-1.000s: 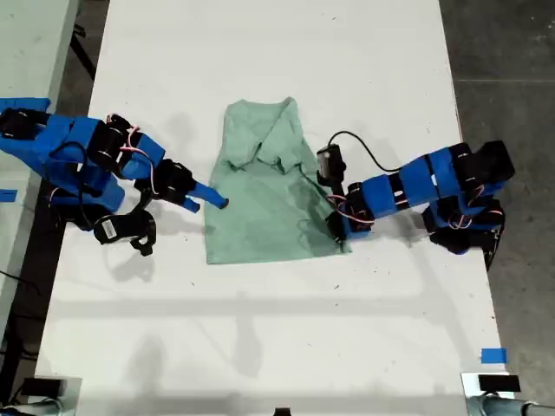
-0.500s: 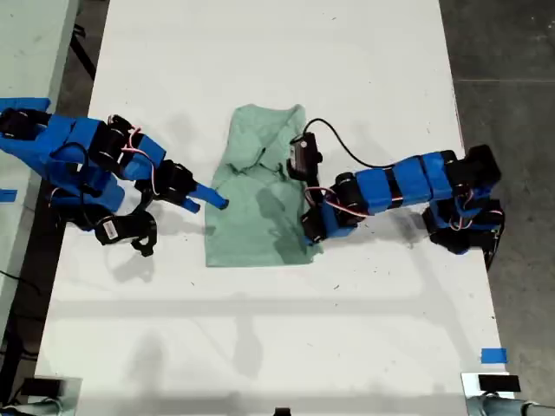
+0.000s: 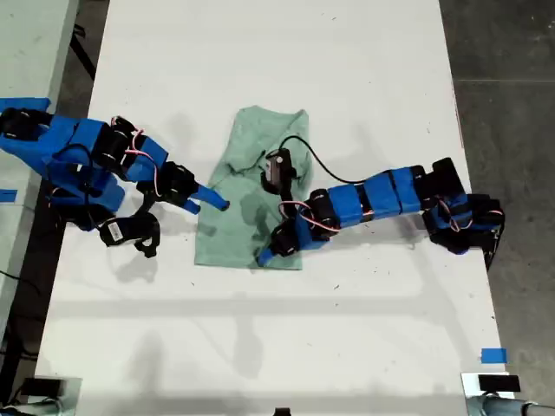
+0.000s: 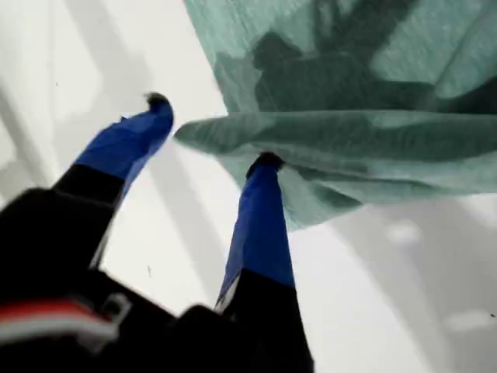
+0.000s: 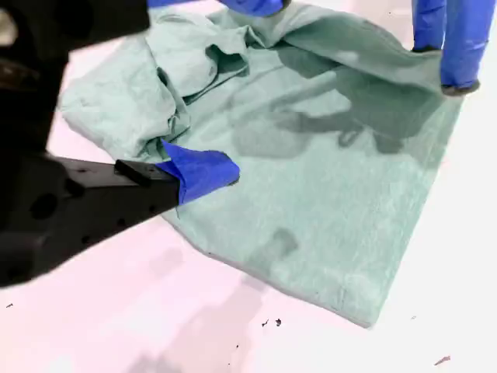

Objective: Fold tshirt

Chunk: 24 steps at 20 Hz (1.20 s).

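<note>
On white table [image 3: 260,52], rumpled tshirt [image 3: 234,234]; grey floor [image 3: 512,78] beyond.

Exterior view: overhead, straight down, far enough to take in the whole worktop [image 3: 277,52] and both my arms. First wrist view: close, looking along its tool [image 4: 210,132] onto the tshirt [image 4: 373,132] edge. Second wrist view: close, angled low across the same cloth; my other arm's fingers [image 5: 454,47] beyond.
</note>
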Available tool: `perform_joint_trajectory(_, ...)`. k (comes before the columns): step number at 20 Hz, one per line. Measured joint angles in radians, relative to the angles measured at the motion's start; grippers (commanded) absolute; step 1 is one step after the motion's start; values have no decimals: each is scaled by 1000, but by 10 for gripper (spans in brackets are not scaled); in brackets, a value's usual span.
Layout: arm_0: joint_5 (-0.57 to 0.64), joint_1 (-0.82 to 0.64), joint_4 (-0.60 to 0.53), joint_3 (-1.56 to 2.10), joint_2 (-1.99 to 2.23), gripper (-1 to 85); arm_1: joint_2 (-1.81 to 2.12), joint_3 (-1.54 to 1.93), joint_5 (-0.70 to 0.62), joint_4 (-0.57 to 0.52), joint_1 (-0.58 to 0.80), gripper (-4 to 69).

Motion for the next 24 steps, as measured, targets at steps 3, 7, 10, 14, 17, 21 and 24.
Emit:
perform_joint_trajectory(3, -6, 3, 0, 0, 0, 302, 0, -37, -21, 25, 0, 259)
perform_joint_trajectory(7, -37, 20, 5, 0, -6, 304, 54, -44, -57, 164, 8, 237)
perform_joint_trajectory(10, -124, 61, 18, 32, -8, 303, 175, -43, -75, 298, 43, 228)
perform_joint_trajectory(14, -278, 150, -26, 104, -80, 298, 252, 0, -98, 373, 86, 220)
perform_joint_trajectory(17, -327, 206, -87, 104, -183, 296, 258, 9, -112, 376, 89, 215)
perform_joint_trajectory(21, -336, 247, -143, 104, -268, 294, 258, 14, -129, 399, 103, 187)
perform_joint_trajectory(24, -336, 264, -176, 104, -314, 294, 258, 14, -129, 407, 104, 185)
